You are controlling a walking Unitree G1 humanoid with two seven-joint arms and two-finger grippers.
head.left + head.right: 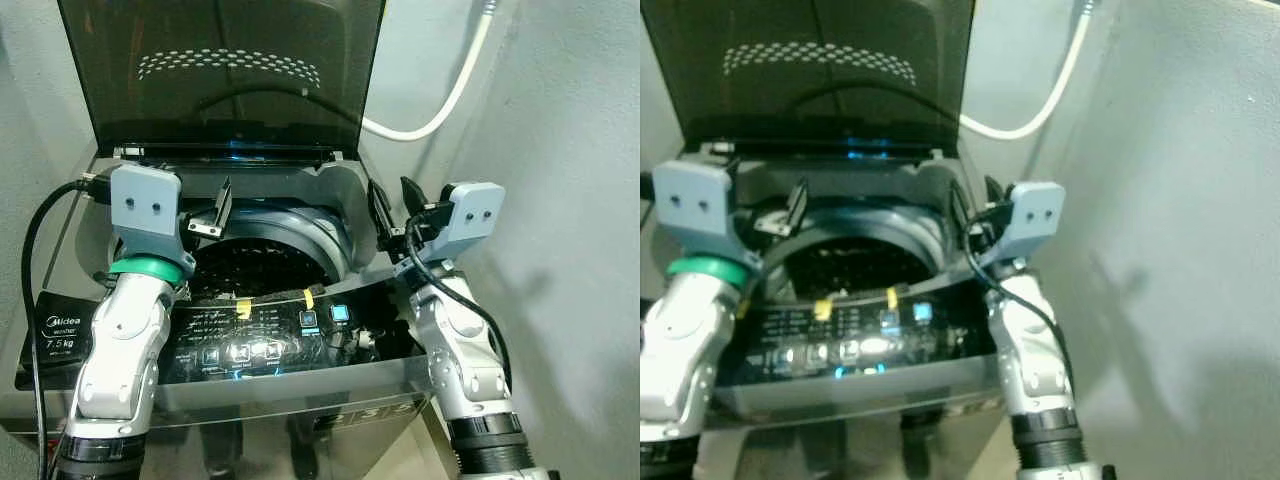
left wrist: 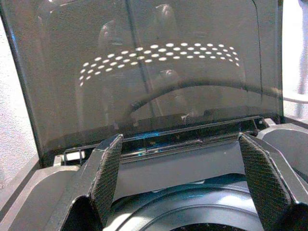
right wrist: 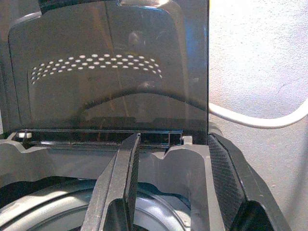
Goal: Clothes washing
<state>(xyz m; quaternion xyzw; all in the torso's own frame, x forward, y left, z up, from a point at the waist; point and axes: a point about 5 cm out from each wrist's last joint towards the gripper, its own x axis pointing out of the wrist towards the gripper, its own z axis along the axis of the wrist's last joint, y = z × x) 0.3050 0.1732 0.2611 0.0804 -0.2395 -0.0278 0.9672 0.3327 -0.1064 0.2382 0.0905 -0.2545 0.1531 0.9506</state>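
Note:
A top-loading washing machine (image 1: pixel 345 195) stands before me with its smoked lid (image 1: pixel 220 70) raised upright. The perforated drum (image 1: pixel 265 262) is dark inside. Its lit control panel (image 1: pixel 270 338) runs along the front edge. My left gripper (image 2: pixel 185 178) hovers over the left side of the drum opening, open, with one finger (image 1: pixel 222 207) above the rim. Over the machine's right rim my right gripper (image 1: pixel 395 205) is held open and holds nothing. Both grippers point toward the lid hinge (image 3: pixel 101 137).
A white hose (image 1: pixel 450 95) loops along the wall behind the machine. A plastered wall (image 1: pixel 580 200) stands close on the right. A black cable (image 1: pixel 38 235) arcs beside my left arm, above a Midea 7.5 kg label (image 1: pixel 58 325). Two yellow tape strips (image 1: pixel 308 298) mark the panel.

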